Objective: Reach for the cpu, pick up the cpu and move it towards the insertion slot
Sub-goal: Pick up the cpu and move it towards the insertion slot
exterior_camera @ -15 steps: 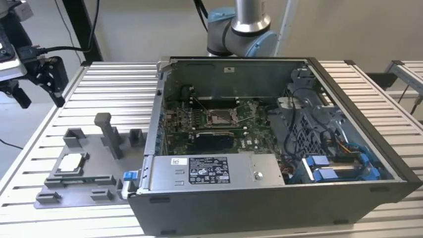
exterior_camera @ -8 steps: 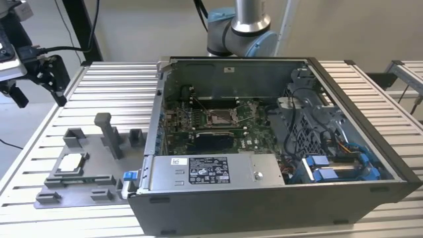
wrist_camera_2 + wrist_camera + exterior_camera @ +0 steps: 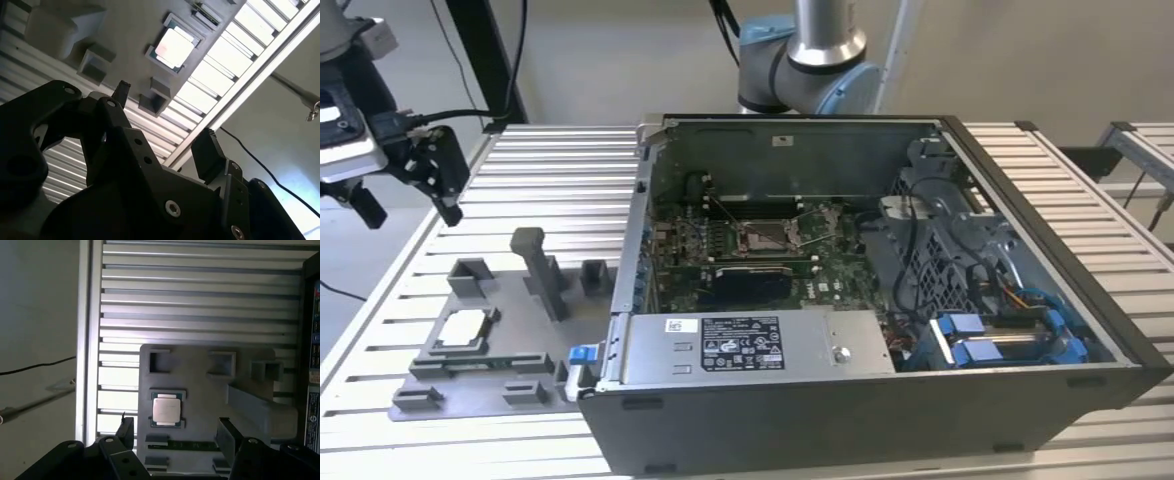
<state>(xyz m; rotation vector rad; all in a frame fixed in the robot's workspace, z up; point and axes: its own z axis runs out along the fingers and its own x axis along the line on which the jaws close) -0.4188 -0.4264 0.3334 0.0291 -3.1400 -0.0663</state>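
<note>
The hand (image 3: 411, 213) hangs in the air above the worktop (image 3: 547, 170), on the exterior view's left. Its two black fingers (image 3: 126, 429) are spread wide apart and hold nothing. The little silver chip (image 3: 464, 328) lies flat in a square pocket of the grey plastic tray (image 3: 500, 372), below the hand and not touching it. In the first wrist view the chip (image 3: 166, 410) (image 3: 173, 47) shows between the fingers. The slot (image 3: 765, 236) sits on the green board inside the open computer box (image 3: 854, 420), well apart from the chip.
</note>
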